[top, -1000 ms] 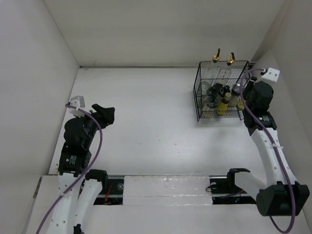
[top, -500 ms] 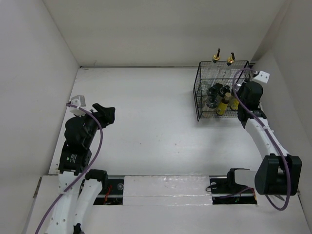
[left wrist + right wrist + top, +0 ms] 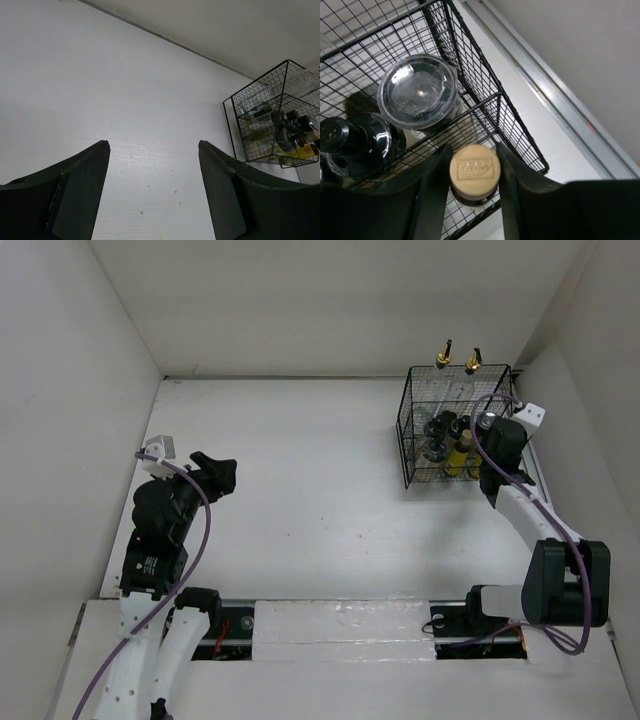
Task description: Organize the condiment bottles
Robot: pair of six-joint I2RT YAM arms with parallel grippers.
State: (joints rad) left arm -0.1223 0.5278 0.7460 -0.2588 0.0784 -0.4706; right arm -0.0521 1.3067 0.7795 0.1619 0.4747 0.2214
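Note:
A black wire basket [image 3: 407, 430] stands at the far right and holds the condiment bottles. Two clear cruets with gold spouts [image 3: 441, 356] rise at its back. Yellow bottles [image 3: 458, 454] and dark-lidded jars [image 3: 438, 428] stand in front. My right gripper [image 3: 488, 436] reaches into the basket's right near corner. In the right wrist view it [image 3: 472, 167] is shut on a yellow bottle's tan cap [image 3: 472, 170], which stands upright inside the wire. A jar with a clear lid [image 3: 417, 90] stands beside it. My left gripper [image 3: 215, 475] is open and empty, far left.
The basket [image 3: 270, 125] shows far right in the left wrist view, with my open left gripper [image 3: 152, 200] over bare white table. The right side wall and a metal rail [image 3: 555, 100] run close behind the basket. White walls enclose the table.
My right wrist has moved left and down against the basket's right side, with the bottle in it. The left arm has not moved.

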